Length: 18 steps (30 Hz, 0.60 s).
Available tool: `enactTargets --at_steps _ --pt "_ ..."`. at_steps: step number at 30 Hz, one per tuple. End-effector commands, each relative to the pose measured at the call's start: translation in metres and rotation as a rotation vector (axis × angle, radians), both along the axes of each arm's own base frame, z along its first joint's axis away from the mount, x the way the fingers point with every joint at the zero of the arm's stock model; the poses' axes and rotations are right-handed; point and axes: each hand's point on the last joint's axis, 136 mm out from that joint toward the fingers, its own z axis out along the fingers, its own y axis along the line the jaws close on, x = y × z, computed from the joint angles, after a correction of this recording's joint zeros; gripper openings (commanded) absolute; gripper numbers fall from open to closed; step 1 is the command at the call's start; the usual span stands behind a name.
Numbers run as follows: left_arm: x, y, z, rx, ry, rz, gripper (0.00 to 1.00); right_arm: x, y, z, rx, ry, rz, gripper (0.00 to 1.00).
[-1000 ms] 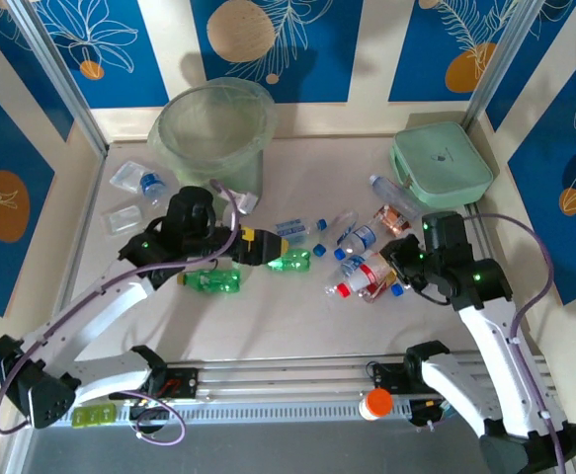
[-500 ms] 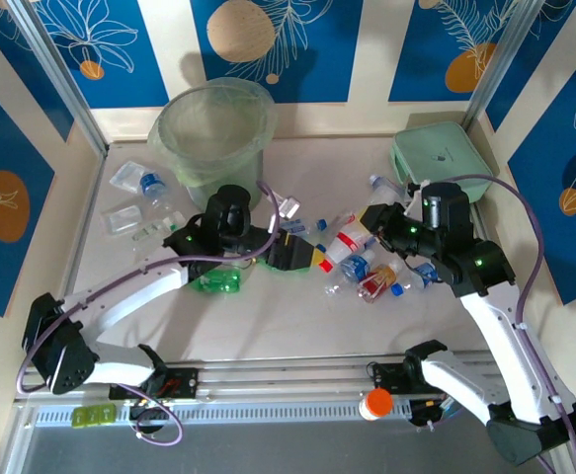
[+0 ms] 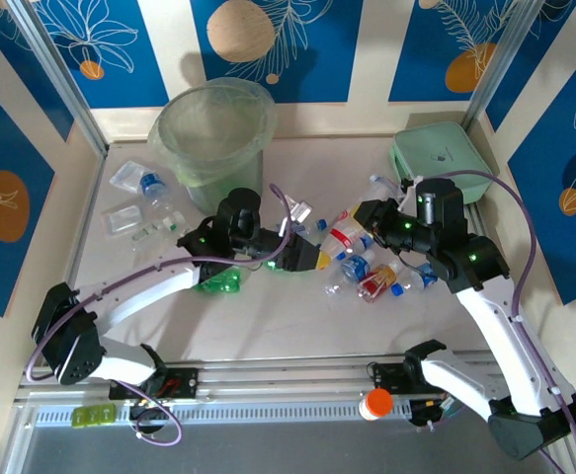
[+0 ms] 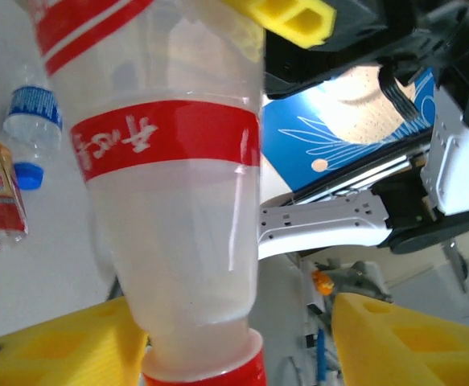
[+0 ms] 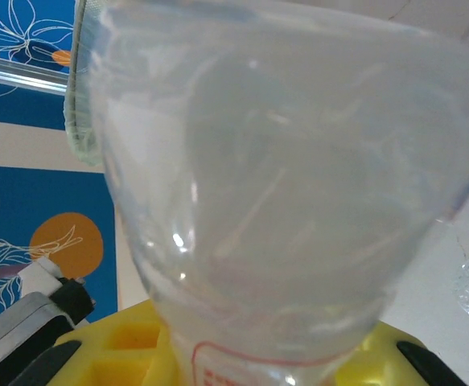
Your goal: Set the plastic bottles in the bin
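at mid-surface, the right tool (image 3: 362, 222) is clamped on a clear bottle (image 3: 345, 237) with red bands and a red cap, held tilted. in the right wrist view the bottle (image 5: 282, 185) bulges up out of the yellow fingers (image 5: 113, 354). the right tool (image 5: 258, 358) is closed on it near some faint red print.

the left tool (image 3: 317, 259) sits at the same bottle's cap end, nose to nose with the right tool. in the left wrist view the bottle's (image 4: 170, 201) red cap and neck lie between the left tool's (image 4: 238, 330) yellow fingers (image 4: 57, 346). one finger looks to be against the neck and the other shows a gap. it's narrow around the neck, but i can't tell if it's actually gripping. a yellow finger (image 4: 286, 16) of the right tool shows at the bottle's far end.

just below the held bottle on the surface is a loose cluster: a red-label bottle (image 3: 374, 283) and a blue-cap bottle (image 3: 357, 267). a green bottle (image 3: 218, 283) lies under the left arm. another blue-cap one (image 3: 150, 185) is far left among clear packets (image 3: 124, 219).

the bin (image 3: 164, 133) stands back left, well apart from both tools. a mint case (image 3: 441, 158) sits back right.
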Motion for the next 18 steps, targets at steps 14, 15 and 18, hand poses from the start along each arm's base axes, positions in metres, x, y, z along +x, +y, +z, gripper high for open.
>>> enactTargets --at_steps 14,15,18 --pt "0.0 -0.001 0.012 -0.012 -0.043 0.001 0.13 -0.01 -0.007 0.006 -0.077 -0.077 0.04 0.99" --pt "0.001 0.0 0.012 -0.007 -0.046 0.01 0.13 -0.012 -0.008 0.007 -0.069 -0.085 0.039 0.99" --pt "0.009 0.005 0.012 0.015 -0.055 0.051 0.12 -0.017 -0.011 0.009 -0.051 -0.114 0.031 0.99"
